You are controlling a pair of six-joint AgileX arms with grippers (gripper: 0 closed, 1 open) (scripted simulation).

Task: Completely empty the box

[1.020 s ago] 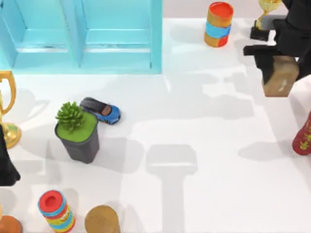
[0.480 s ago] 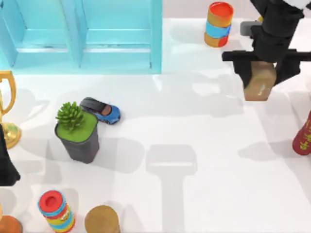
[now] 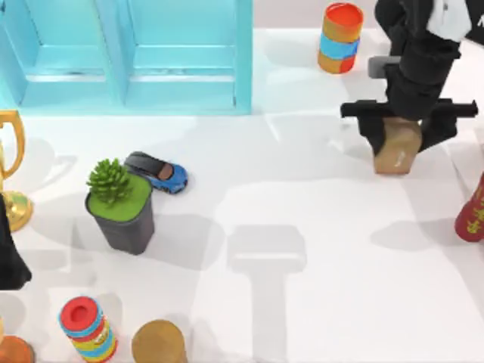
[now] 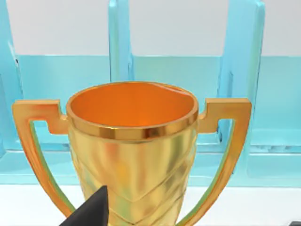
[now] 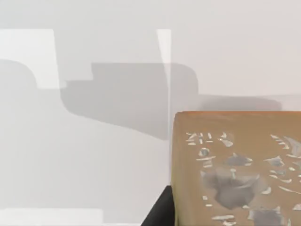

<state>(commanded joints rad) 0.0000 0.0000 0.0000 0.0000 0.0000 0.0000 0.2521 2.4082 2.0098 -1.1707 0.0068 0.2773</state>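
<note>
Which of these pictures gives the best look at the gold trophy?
The left wrist view: the trophy stands close and nearly whole, with its open cup and both handles, before the blue box. The top view catches it at the table's left edge, partly cut off. The right wrist view faces a brown block.

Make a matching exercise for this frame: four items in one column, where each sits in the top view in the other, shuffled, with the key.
Items:
1. brown block
2. toy car
3. gold trophy
4. striped can

Places:
A. at the table's left edge
B. beside the potted plant
C. far side of the table, right of the blue box
D. between the right gripper fingers

Pairs: 1-D, 2-B, 3-A, 4-C
</note>
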